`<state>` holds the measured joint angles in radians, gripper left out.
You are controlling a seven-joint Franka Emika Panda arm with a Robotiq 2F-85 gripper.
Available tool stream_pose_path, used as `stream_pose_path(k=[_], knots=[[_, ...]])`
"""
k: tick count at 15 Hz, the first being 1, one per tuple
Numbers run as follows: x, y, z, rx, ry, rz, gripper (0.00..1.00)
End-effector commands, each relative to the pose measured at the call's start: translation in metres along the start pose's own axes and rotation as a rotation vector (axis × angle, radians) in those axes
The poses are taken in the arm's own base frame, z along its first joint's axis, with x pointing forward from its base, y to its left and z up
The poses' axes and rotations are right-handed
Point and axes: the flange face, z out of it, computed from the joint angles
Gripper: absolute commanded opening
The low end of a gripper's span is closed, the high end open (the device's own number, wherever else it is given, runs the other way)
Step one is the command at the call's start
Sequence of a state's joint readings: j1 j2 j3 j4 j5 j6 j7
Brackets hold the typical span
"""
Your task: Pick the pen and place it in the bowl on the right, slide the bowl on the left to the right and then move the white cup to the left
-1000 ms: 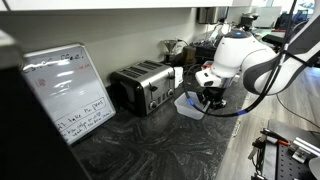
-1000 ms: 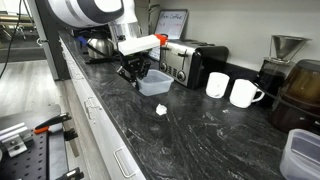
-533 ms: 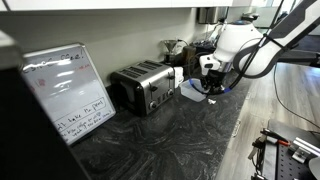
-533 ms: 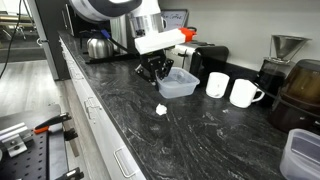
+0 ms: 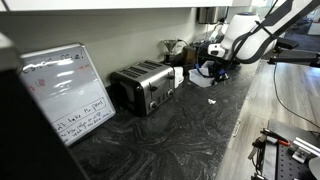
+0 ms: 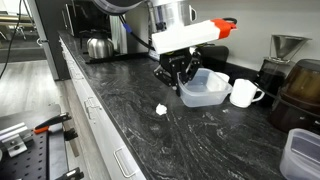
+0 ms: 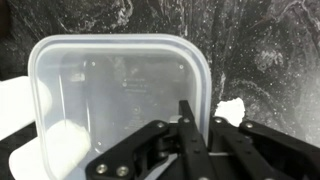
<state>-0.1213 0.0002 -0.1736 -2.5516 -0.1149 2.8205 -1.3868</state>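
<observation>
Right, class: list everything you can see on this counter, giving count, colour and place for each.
clear container: one, translucent, mid-counter
mugs: two, white, beside and behind that container
scrap: one, white, on the counter in front of it
toaster: one, silver, by the wall
whiteboard: one, white, leaning beside the toaster
kettle: one, silver, far end
second container: one, clear, near corner
coffee machine: one, dark, past the mugs
gripper: one, black, clamped on the clear container's wall
</observation>
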Motion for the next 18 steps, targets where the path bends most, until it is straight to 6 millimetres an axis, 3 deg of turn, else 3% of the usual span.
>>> stream_pose_path(k=[1, 8, 9, 18], knots=[[-0.01, 0.004, 0.022, 0.037, -0.011, 0.017, 0.03], [-0.013, 0.0, 0.072, 0.096, -0.013, 0.068, 0.03], [-0.013, 0.0, 0.073, 0.091, -0.01, 0.076, 0.28], [-0.002, -0.008, 0.051, 0.031, -0.006, 0.028, 0.91]])
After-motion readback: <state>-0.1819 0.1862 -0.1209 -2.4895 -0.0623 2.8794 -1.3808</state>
